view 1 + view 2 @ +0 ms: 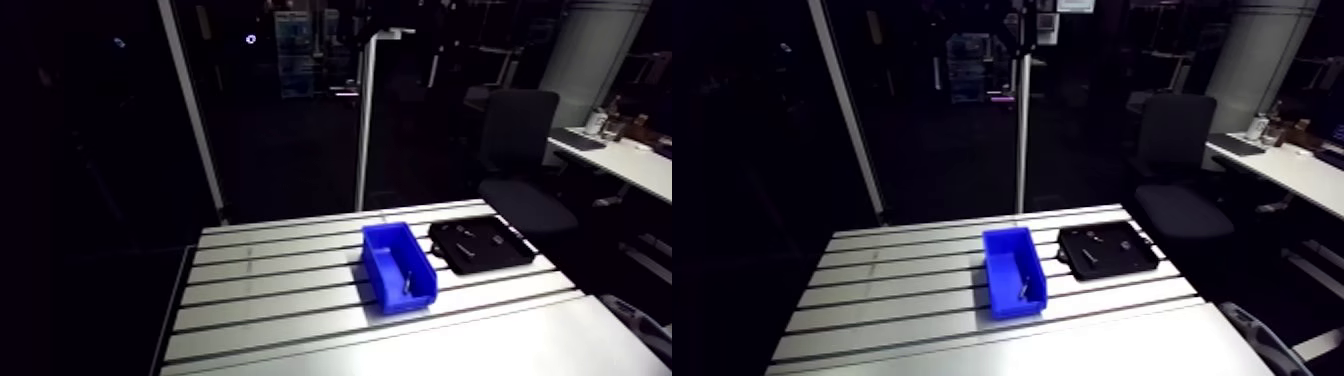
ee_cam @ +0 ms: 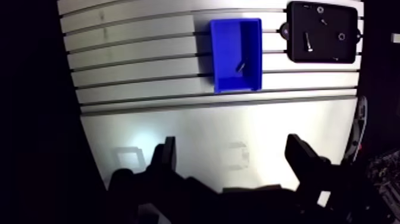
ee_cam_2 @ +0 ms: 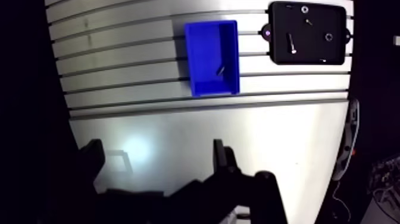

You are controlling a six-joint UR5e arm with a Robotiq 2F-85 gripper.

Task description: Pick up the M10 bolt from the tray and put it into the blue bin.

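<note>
The blue bin stands on the slotted table, far ahead of my gripper. A small dark bolt lies inside the bin, leaning near its right wall. The black tray sits just to the right of the bin and holds another bolt and a few small parts. In the wrist view my gripper hangs high above the smooth front part of the table, open, with nothing between its fingers. The arm view shows the bin and tray, not the gripper.
The slotted aluminium table stretches wide to the left of the bin. Its smooth front plate lies under my gripper. An office chair stands behind the table's far right corner.
</note>
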